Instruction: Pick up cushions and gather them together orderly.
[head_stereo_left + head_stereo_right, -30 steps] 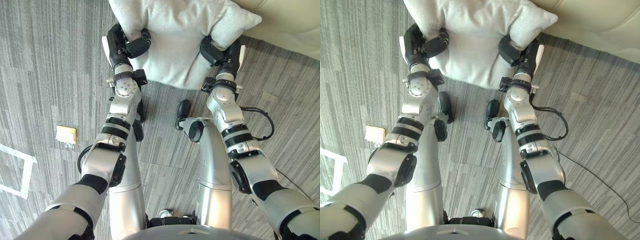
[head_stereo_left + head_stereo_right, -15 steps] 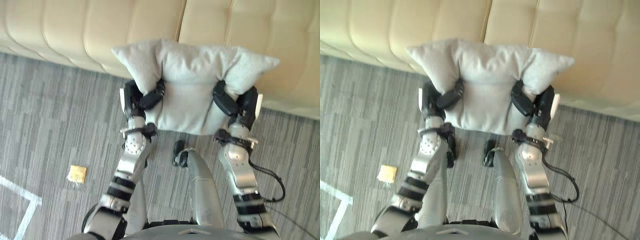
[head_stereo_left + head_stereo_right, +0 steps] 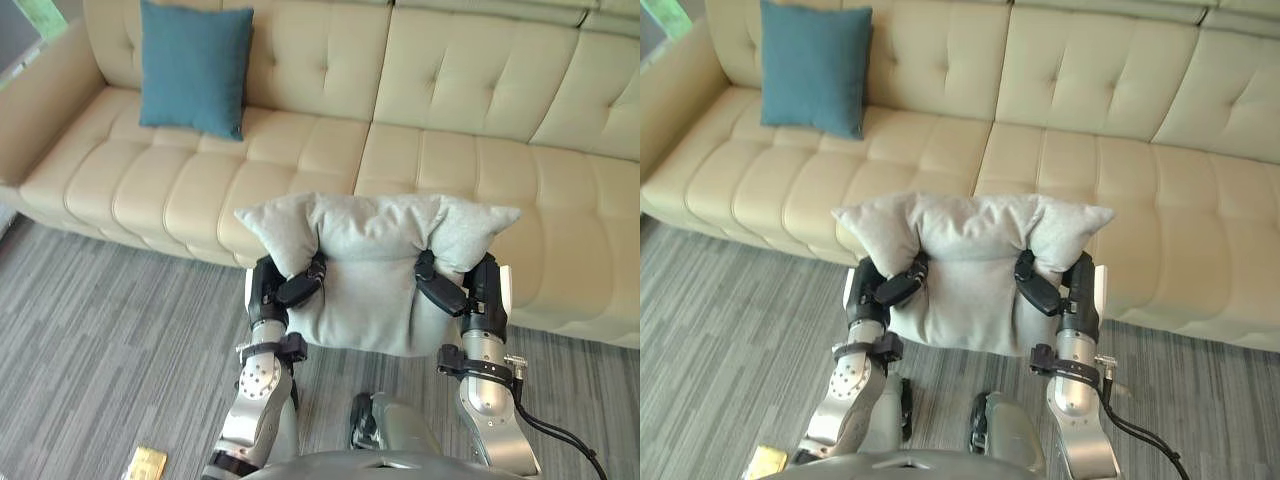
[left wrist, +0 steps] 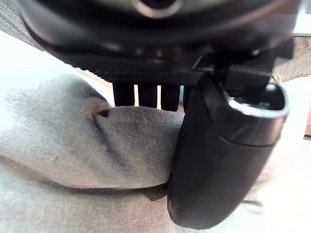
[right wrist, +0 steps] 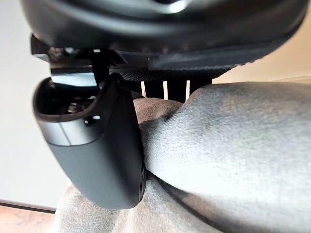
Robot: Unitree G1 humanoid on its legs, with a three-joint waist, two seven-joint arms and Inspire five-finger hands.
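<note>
Grey cushion (image 3: 375, 270) held between both hands: left hand (image 3: 275, 288) and right hand (image 3: 462, 288) each pinch an upper corner.

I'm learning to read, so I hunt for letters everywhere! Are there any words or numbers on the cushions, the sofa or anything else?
No words, numbers or signs can be read here.
The grey cushion, gripped by the left robot hand and the right robot hand: plain, no print.
The teal cushion: plain.
The beige sofa: plain too.
The small yellow thing on the floor: too small to tell.
</note>
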